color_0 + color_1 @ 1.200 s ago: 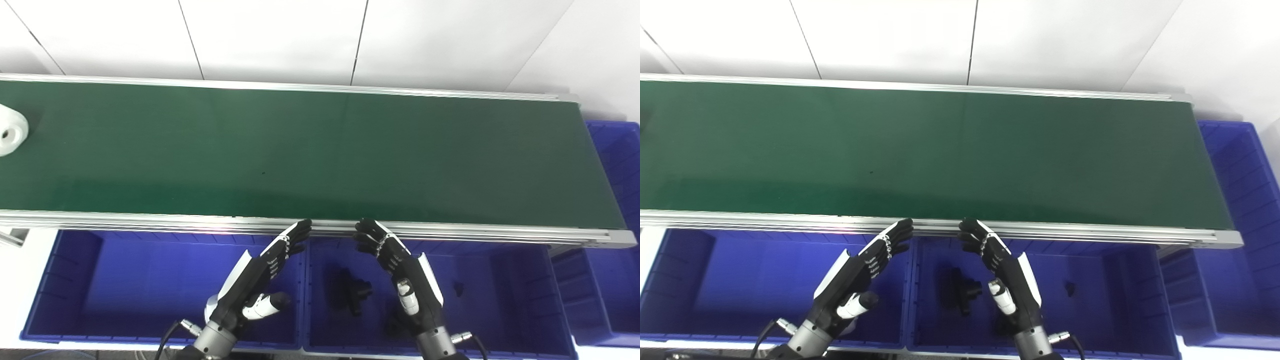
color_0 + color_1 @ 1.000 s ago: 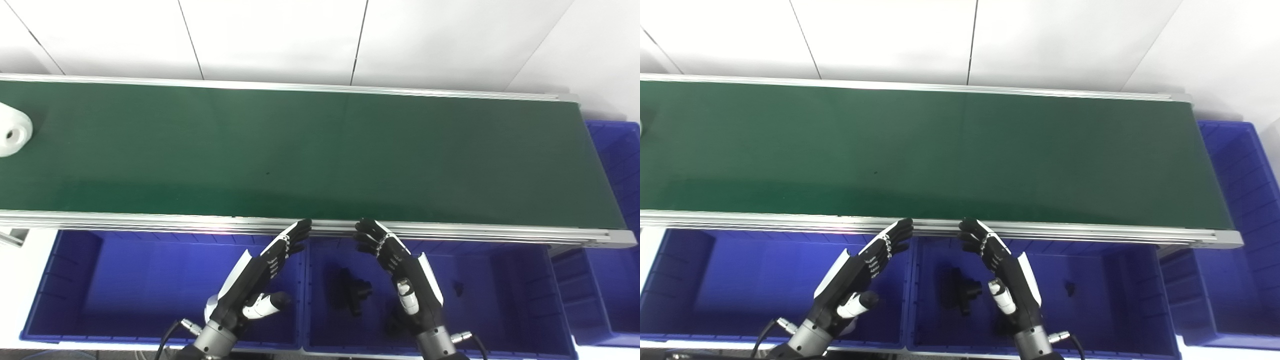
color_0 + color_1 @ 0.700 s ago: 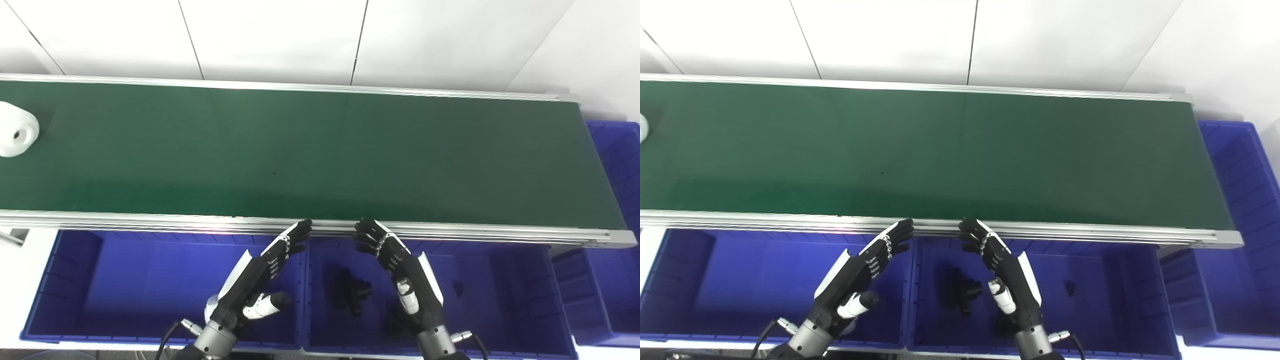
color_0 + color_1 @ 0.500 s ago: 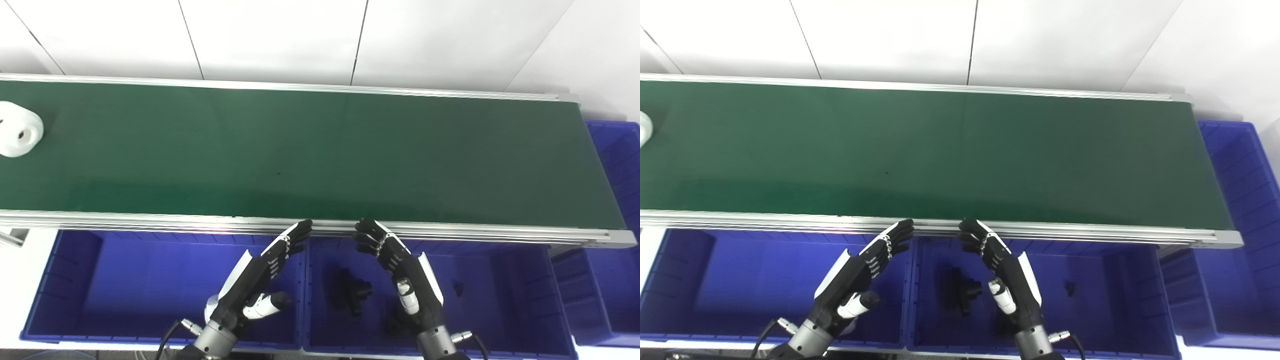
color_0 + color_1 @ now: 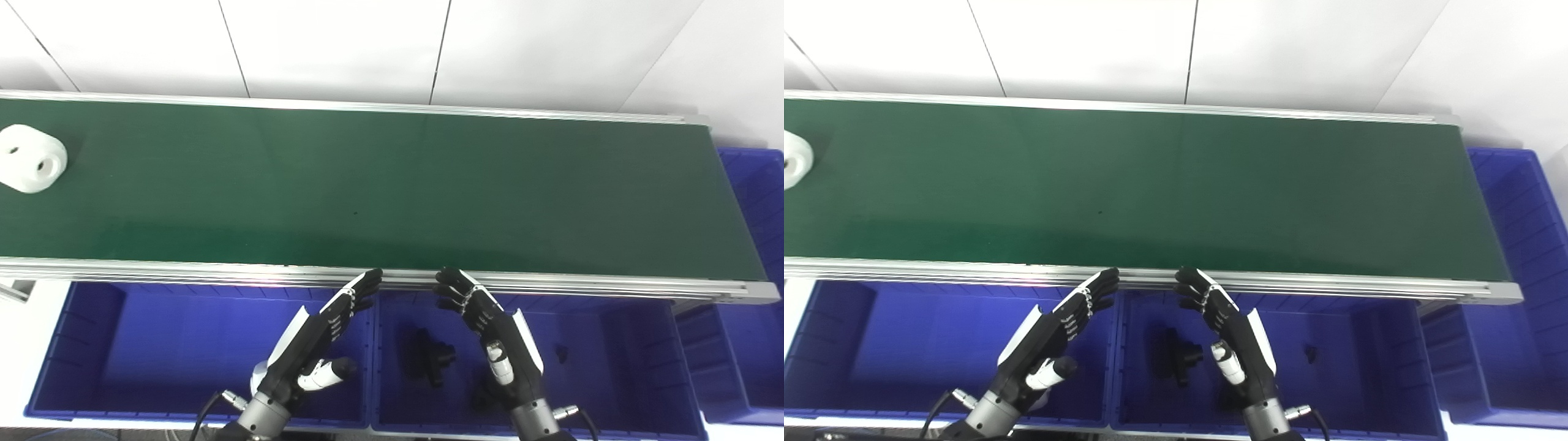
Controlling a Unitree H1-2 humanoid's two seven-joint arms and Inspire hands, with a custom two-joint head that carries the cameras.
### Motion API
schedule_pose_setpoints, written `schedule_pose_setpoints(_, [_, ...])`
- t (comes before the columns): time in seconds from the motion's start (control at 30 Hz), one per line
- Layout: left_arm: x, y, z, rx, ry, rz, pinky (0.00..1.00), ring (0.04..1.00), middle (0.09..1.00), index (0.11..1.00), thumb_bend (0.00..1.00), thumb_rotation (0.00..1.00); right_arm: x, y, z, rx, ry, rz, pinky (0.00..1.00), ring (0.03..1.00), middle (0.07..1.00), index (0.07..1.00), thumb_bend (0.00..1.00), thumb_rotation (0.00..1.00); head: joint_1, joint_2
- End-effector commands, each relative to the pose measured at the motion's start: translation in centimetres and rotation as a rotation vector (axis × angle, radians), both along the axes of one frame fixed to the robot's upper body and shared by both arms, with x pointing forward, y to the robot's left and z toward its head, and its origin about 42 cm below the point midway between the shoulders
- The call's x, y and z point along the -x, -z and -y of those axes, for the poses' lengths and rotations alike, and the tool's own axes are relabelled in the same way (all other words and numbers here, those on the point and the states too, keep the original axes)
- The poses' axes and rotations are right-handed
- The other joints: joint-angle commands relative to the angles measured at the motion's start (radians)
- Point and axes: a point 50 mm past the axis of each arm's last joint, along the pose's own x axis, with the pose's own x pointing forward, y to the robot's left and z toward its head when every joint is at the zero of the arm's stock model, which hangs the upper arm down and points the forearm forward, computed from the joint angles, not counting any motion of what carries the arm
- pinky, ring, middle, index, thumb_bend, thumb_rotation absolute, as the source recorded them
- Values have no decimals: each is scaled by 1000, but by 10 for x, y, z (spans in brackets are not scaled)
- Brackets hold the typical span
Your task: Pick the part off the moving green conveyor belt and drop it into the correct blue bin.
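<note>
Part (image 5: 32,157): white, rounded, two holes

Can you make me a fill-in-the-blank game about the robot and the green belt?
1. The white part rides at the far ____ end of the green belt.
2. The left hand and the right hand are both ____ and hold nothing.
3. The black parts lie in the blue bin under the ____ hand.
4. Both hands hover just below the belt's ____ rail.

Missing words: left; open; right; silver
</note>
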Motion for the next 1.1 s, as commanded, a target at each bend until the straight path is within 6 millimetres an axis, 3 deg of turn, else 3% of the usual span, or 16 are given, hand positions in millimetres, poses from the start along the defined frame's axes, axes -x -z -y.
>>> schedule_pose_setpoints(0.0, [0,-6,1,5,5,42,920,948,948,922,912,843,-3,-9,-4,-21,-3,79,771,824,854,861,1000,972,1,-1])
schedule_pose_setpoints(0.73, [-1,-5,2,6,6,45,918,950,951,923,911,842,-4,-8,-2,-17,-16,76,765,825,853,858,1000,989,8,-5])
schedule_pose_setpoints(1.07, [-2,-5,2,5,1,41,914,949,951,922,916,840,5,-7,-2,-10,-36,66,772,825,854,850,1000,1000,8,-8])
